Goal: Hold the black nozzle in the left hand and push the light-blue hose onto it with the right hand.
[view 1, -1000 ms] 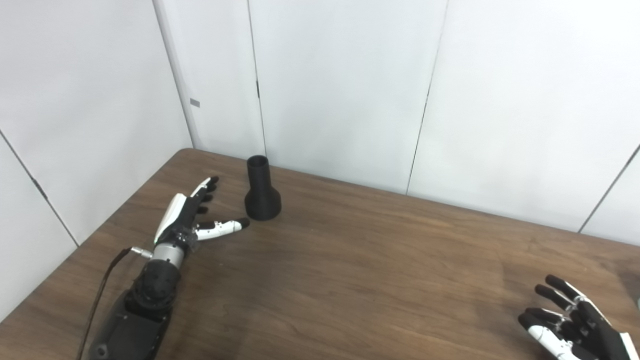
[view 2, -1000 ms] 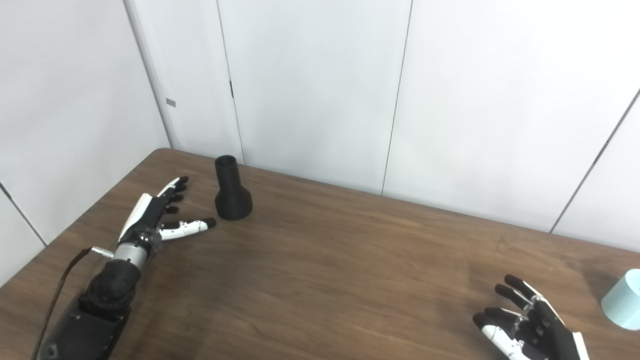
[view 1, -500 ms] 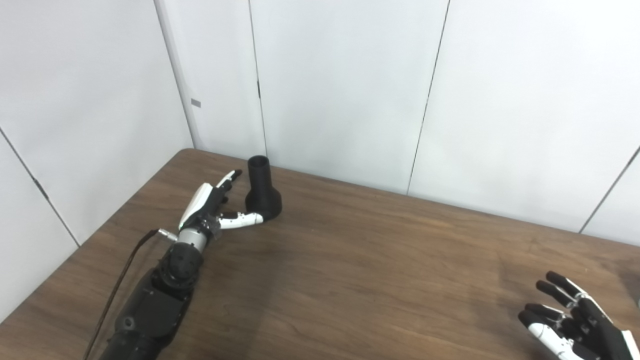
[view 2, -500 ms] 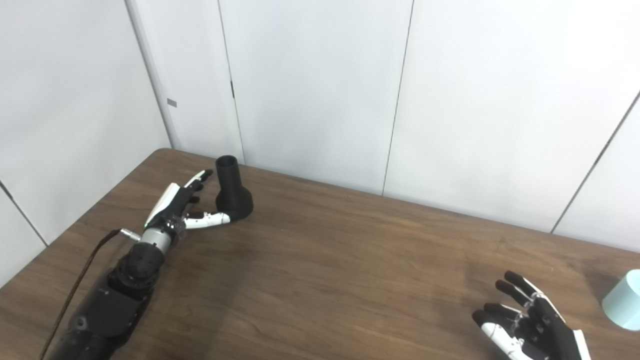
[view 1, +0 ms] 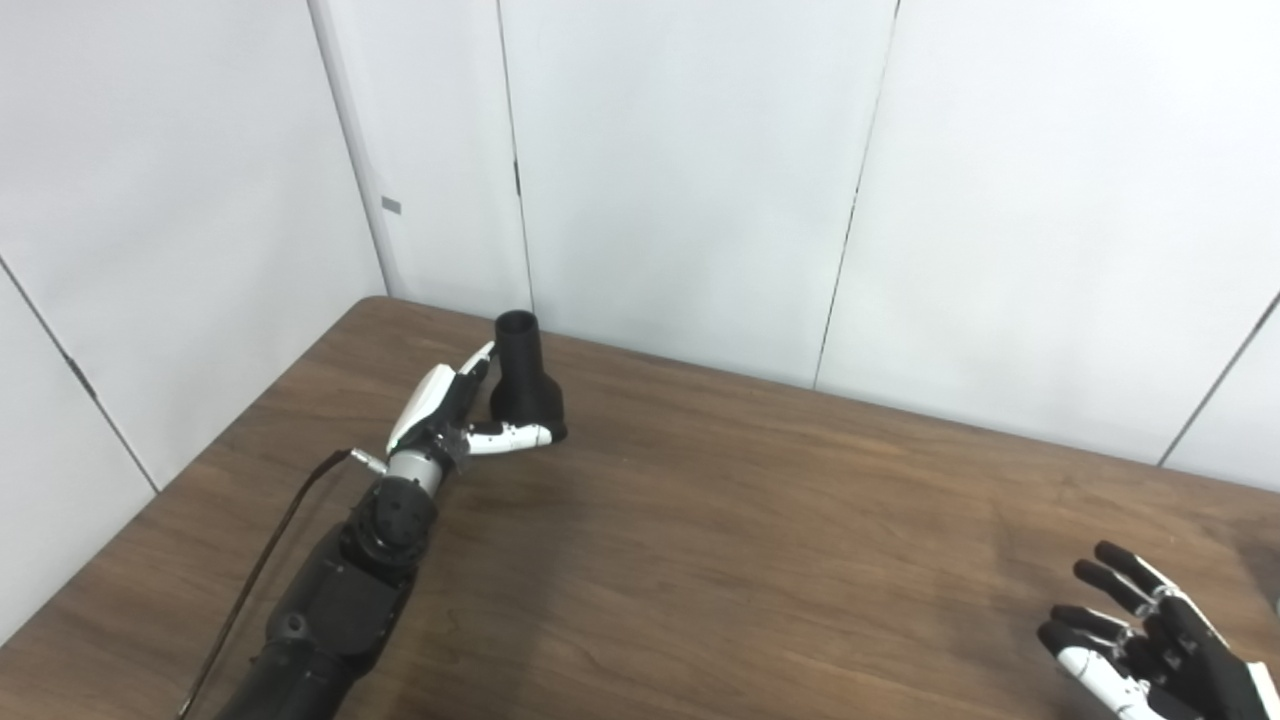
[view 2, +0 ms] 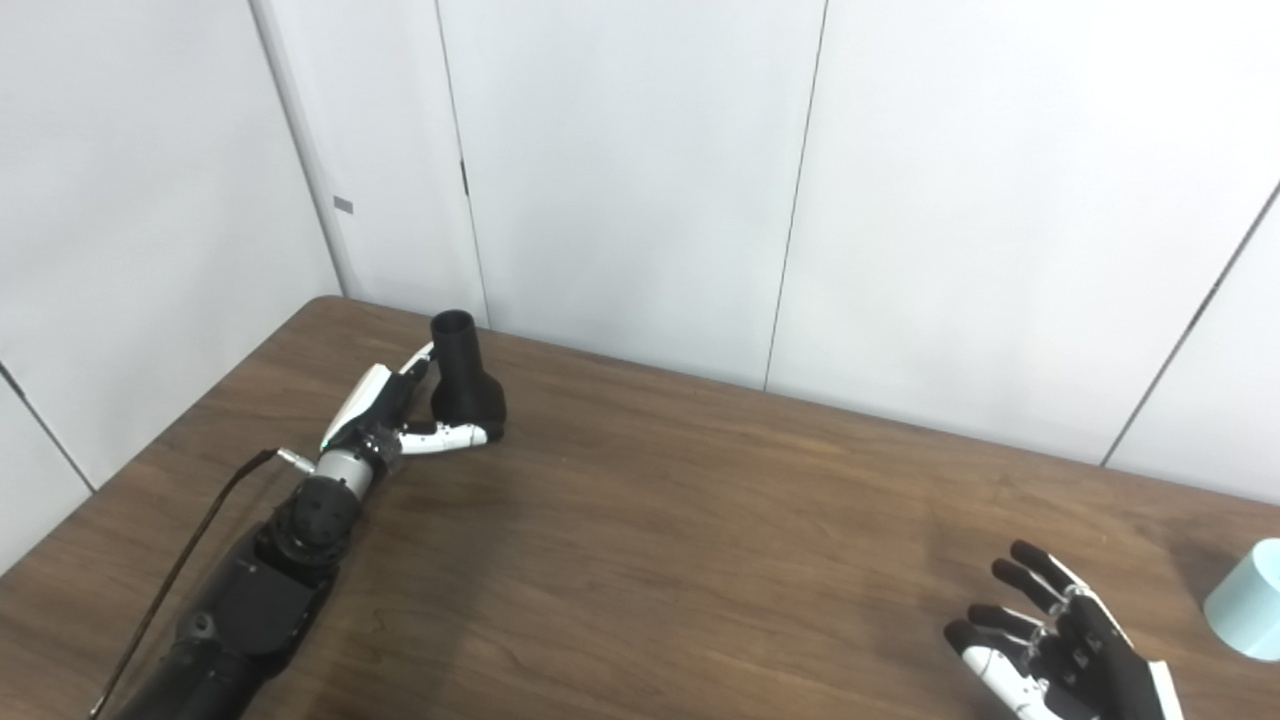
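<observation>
The black nozzle (view 1: 524, 385) stands upright on its wide base at the table's far left, narrow mouth up. My left hand (view 1: 455, 417) is open right beside it, the thumb lying along the front of the base and the fingers reaching behind its neck. The hand has not closed on it. The light-blue hose (view 2: 1246, 600) stands at the right edge, seen only in the right eye view. My right hand (view 2: 1055, 655) is open with fingers spread, low at the front right, a little left of the hose and apart from it.
The brown wooden table (view 1: 720, 540) fills the lower part of both views. White wall panels (view 1: 680, 180) rise close behind the nozzle and along the table's left edge. A black cable (view 1: 265, 560) runs along my left forearm.
My left hand has moved forward and right until it reaches the nozzle, thumb in front of its base. The nozzle, the hose and my right hand have stayed in place.
</observation>
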Controlling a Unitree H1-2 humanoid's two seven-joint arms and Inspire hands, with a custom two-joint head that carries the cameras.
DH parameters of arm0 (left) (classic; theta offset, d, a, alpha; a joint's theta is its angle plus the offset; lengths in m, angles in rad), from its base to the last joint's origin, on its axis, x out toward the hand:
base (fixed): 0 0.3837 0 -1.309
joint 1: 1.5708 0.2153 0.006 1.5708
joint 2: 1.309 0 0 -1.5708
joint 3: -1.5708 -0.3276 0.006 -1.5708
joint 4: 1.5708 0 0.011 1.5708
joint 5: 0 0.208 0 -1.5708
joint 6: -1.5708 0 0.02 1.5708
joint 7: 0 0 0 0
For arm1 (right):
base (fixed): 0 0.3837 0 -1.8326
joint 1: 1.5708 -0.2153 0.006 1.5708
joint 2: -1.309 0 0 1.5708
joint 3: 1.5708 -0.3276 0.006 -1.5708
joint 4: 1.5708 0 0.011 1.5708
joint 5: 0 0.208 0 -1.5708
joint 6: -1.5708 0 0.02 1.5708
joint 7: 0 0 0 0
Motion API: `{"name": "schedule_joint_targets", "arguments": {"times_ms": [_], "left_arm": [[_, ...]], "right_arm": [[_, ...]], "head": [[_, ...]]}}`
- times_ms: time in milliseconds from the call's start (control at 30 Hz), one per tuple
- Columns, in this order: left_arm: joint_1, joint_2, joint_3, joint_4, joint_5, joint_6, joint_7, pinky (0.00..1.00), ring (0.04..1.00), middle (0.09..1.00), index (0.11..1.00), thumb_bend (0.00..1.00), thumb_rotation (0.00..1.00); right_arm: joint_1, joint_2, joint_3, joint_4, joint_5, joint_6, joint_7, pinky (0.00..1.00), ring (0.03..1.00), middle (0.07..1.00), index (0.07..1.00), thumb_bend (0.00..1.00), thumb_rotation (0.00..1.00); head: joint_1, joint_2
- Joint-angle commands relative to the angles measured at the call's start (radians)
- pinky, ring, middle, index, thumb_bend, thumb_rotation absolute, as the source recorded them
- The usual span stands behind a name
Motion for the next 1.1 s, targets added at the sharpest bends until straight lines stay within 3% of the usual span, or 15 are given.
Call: {"name": "schedule_joint_targets", "arguments": {"times_ms": [0,267,567,733,967,1067], "left_arm": [[-0.042,0.010,-0.001,-0.006,0.008,-0.023,0.013,1.00,1.000,0.994,0.980,1.00,0.39],[-0.048,-0.003,0.003,0.002,-0.018,-0.035,0.007,1.00,1.000,0.999,0.980,1.00,0.38],[-0.057,-0.018,0.006,0.019,-0.026,-0.052,0.012,0.87,0.955,0.983,0.965,0.98,0.36],[-0.066,-0.028,0.015,0.039,-0.039,-0.079,0.016,0.85,0.929,0.966,0.955,0.97,0.36],[-0.076,-0.024,0.008,0.065,-0.043,-0.104,0.016,0.89,0.946,0.971,0.960,0.94,0.35],[-0.078,-0.026,0.010,0.074,-0.038,-0.113,0.031,0.83,0.890,0.913,0.934,0.92,0.32]], "right_arm": [[-0.015,0.000,0.002,-0.047,-0.007,-0.015,-0.002,0.54,0.590,0.771,0.792,0.45,0.00],[-0.011,0.001,0.006,-0.061,-0.009,-0.015,0.000,0.55,0.596,0.766,0.784,0.47,0.00],[0.001,0.005,0.002,-0.082,-0.005,0.003,-0.002,0.59,0.602,0.775,0.789,0.47,0.00],[0.008,-0.007,-0.001,-0.074,0.045,-0.044,0.030,0.48,0.634,0.810,0.841,0.39,0.00],[0.010,-0.013,-0.008,-0.055,0.053,-0.070,0.035,0.47,0.629,0.814,0.839,0.38,0.00],[0.010,-0.011,-0.008,-0.065,0.048,-0.053,0.031,0.50,0.630,0.810,0.841,0.38,0.00]], "head": [[-0.002,0.004],[-0.009,0.008],[-0.017,0.018],[-0.019,0.022],[-0.020,0.025],[-0.020,0.029]]}}
